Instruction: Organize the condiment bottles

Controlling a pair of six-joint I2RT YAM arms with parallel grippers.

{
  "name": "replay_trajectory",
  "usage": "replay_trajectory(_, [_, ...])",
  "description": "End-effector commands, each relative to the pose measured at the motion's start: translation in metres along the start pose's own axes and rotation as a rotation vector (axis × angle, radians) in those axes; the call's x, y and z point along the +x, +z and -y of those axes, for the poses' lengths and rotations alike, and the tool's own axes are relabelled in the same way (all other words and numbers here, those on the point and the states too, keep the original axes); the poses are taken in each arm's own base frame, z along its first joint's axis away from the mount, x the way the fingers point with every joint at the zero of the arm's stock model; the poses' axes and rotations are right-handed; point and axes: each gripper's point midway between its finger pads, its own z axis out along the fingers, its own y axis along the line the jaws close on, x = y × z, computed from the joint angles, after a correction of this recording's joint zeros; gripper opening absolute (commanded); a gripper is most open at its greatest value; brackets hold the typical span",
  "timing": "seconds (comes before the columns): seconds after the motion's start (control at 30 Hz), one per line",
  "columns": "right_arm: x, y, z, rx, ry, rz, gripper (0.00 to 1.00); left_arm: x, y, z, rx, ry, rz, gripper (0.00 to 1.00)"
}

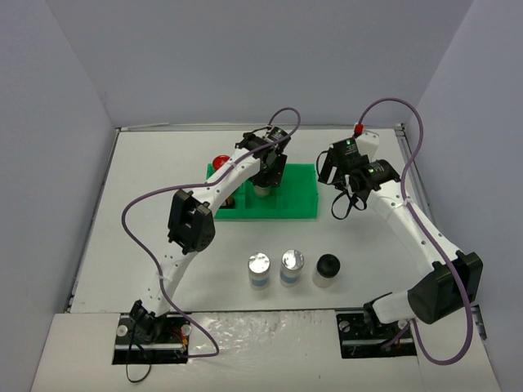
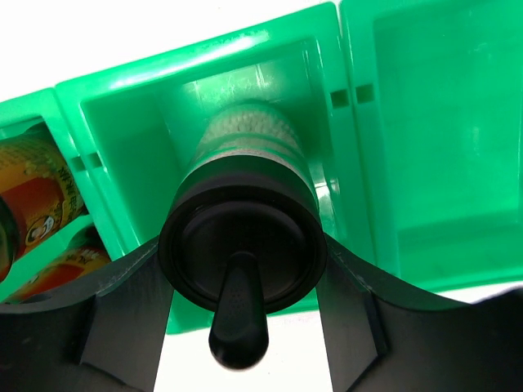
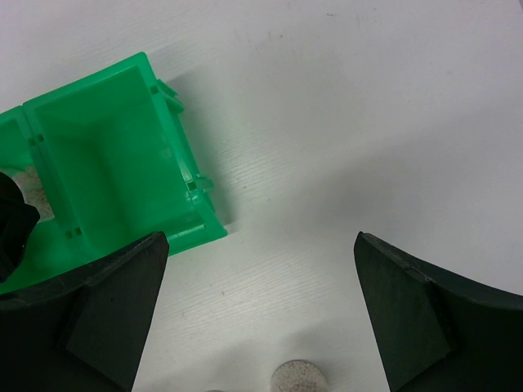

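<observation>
White bench [image 1: 147,229], green tray [image 1: 304,200] at 12 o'clock; left tool [image 2: 243,282] clamps black-capped jar [image 2: 249,139] upright in middle compartment, apparently sorting by cap; right tool [image 3: 261,302] gapes empty at tray's 3 o'clock. Its 6 o'clock: three loose jars [image 1: 292,268].

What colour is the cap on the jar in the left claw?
The cap is black; the left wrist view shows it best.

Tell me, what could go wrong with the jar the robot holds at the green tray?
The left gripper pinches the black-capped jar only by its cap, so it could swing or slip. Let go too early, it might tip against the green tray. The right gripper hangs open close beside the tray, so the arms might bump.
</observation>
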Motion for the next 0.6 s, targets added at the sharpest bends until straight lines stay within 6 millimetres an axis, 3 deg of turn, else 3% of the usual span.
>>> replay_trajectory(0.0, [-0.0131,-0.0105,0.0029,-0.014,0.044,0.049,0.95,-0.0403,-0.0270,-0.0048,0.027,-0.025,0.142,0.00])
replay_trajectory(0.37, [-0.0093,-0.0094,0.0047,-0.010,0.039,0.042,0.95,-0.0413,-0.0193,-0.0055,0.031,-0.031,0.141,0.01])
replay_trajectory(0.47, [-0.0091,-0.0098,0.0044,-0.012,0.038,0.042,0.95,-0.0429,-0.0183,-0.0060,0.030,-0.031,0.144,0.08])
replay_trajectory(0.57, [-0.0077,-0.0086,0.0047,-0.011,0.036,0.038,0.95,-0.0436,-0.0176,-0.0059,0.029,-0.029,0.146,0.23])
